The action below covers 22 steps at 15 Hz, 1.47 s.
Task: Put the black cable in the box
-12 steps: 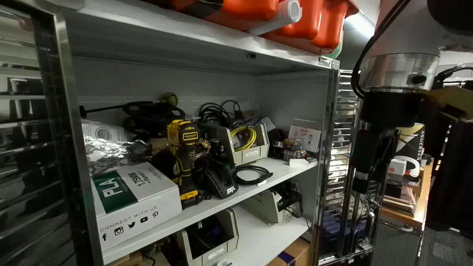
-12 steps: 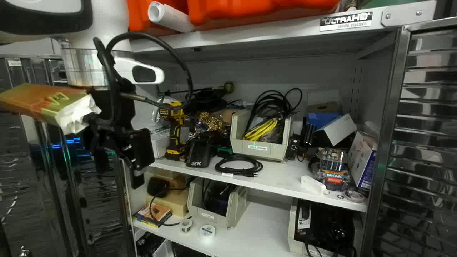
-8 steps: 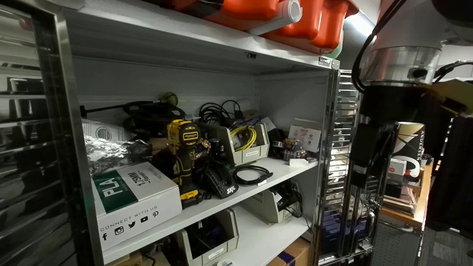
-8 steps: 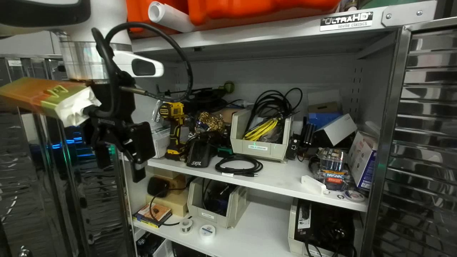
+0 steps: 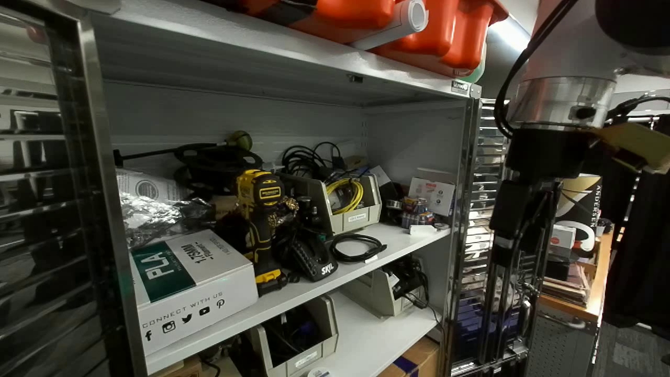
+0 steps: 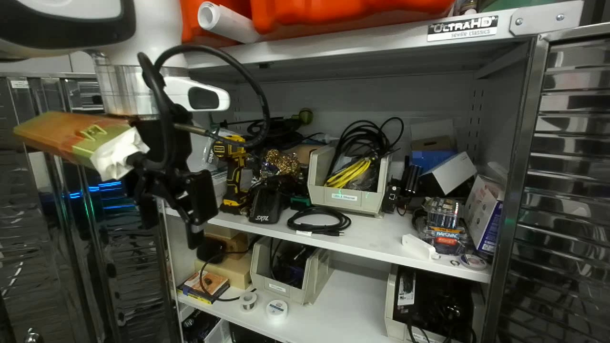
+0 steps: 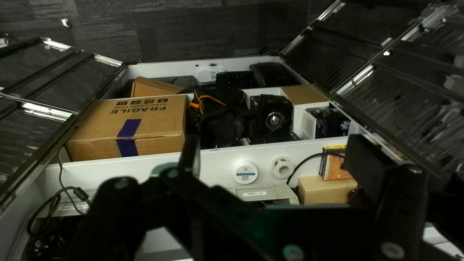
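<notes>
The black cable (image 5: 353, 258) lies coiled on the upper white shelf, near its front edge; it shows in both exterior views (image 6: 330, 232). Behind it stands a grey bin (image 6: 363, 200) with a label, holding yellow and black cables, also in both exterior views (image 5: 361, 219). My gripper (image 6: 171, 225) hangs in front of the cabinet, off to the side of the coil and apart from it. In the wrist view the fingers (image 7: 276, 159) are spread wide with nothing between them. The coiled cable and this bin are out of the wrist view.
A black SKIL charger (image 6: 265, 205) and a yellow drill (image 6: 232, 176) stand beside the coil. A PLA box (image 5: 196, 283), batteries (image 6: 445, 224) and a white block (image 6: 418, 247) share the shelf. A lower shelf (image 6: 343, 290) holds more bins. Cabinet doors (image 6: 557, 190) stand open.
My open gripper rose slightly, then came back down and shifted a little sideways toward the cabinet opening. The cable and bin have not moved.
</notes>
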{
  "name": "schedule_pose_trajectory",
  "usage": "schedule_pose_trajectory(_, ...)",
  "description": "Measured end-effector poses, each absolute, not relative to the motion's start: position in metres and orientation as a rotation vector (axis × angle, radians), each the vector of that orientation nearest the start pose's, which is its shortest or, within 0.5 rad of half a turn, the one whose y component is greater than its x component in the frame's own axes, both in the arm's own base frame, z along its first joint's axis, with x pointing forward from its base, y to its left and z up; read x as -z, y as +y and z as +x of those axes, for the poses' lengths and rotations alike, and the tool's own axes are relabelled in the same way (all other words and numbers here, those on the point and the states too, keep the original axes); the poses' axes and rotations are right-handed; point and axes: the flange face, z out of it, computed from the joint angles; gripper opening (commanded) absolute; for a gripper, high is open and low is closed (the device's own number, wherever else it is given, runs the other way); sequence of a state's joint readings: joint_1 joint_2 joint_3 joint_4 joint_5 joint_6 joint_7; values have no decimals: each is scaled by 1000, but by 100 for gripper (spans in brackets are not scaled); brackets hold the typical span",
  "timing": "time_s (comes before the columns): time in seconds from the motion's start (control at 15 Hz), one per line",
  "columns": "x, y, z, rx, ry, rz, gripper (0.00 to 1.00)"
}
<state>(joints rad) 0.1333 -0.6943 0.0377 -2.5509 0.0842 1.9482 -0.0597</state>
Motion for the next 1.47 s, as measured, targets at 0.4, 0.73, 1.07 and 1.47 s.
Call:
schedule_pose_trajectory(0.4,-466,34,414,262,-117,-3058,100)
schedule_pose_trajectory(0.73,-429,13,500,300,114,-3050,100)
schedule_pose_trajectory(1.07,-411,12,582,335,299,-3019,100)
schedule_pose_trajectory(1.47,-402,30,642,384,420,-2983,100)
